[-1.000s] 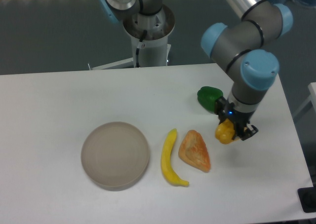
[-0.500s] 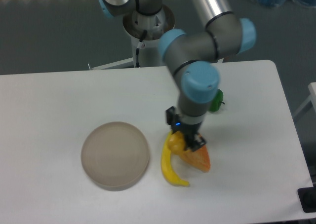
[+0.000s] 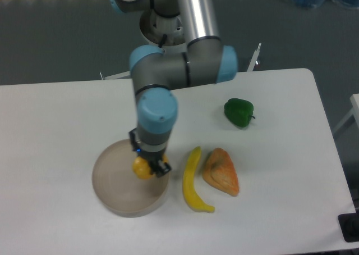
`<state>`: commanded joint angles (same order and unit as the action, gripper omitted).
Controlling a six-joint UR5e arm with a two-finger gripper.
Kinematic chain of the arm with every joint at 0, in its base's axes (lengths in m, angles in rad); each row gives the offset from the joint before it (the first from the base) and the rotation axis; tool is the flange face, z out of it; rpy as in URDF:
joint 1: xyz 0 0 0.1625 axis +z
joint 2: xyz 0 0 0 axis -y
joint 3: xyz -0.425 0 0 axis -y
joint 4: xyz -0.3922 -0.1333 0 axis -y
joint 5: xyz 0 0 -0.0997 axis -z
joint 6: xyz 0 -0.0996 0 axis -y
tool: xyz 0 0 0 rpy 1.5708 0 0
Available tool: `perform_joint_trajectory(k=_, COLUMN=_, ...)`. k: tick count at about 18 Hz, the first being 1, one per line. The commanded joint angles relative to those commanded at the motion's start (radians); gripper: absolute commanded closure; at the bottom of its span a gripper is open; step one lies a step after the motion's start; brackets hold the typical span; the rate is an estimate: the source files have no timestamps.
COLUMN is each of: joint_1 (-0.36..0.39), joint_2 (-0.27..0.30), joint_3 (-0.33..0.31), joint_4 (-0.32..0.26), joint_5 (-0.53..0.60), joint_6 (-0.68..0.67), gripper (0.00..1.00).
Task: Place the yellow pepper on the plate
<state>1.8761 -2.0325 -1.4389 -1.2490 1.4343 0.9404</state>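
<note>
- The step in hand, as I judge it, is to set down the yellow pepper (image 3: pixel 142 168) on the plate (image 3: pixel 115 189), which lies in the lower left part of the frame
- The pepper is held by the gripper (image 3: pixel 149 166) over the right side of the plate, inside the rim; whether it touches the plate floor I cannot tell
- To do it well, I think the pepper should go a little more toward the plate centre, so it does not roll over the rim toward the banana (image 3: pixel 193 180) just beside the plate
- Then lower it until it rests, and only after this let the fingers go apart, and lift straight up
- The fingers are clamped on the pepper, one on each side; only a part of them is visible under the wrist
- The arm comes from the base at the top centre of the frame, bends at the grey and blue joints, and the last link points down to the plate
- The green pepper (image 3: pixel 239 112) and the orange pastry-like toy (image 3: pixel 222 172) stay well apart from the plate, on the right side
</note>
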Motion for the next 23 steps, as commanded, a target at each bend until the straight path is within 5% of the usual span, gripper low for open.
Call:
perform_joint_trajectory(k=6, joint_1=-0.025, joint_2=-0.037, joint_3=-0.028, joint_4=0.048, joint_5=0.008, joint_6=0.003, gripper=0.75)
perform_joint_trajectory(k=9, joint_1=-0.037, joint_2=-0.031, joint_3=-0.041, joint_4=0.078, joint_5=0.009, joint_6=0.001, gripper=0.0)
perform_joint_trajectory(k=16, joint_1=-0.028, joint_2=0.029, joint_3=-0.066, joint_4=0.098, joint_5=0.029, joint_6=-0.003, gripper=0.0)
perform_joint_trajectory(k=23, joint_1=0.167, joint_2=0.087, joint_3=-0.048, joint_4=0.098, joint_5=0.15, joint_6=0.015, gripper=0.0)
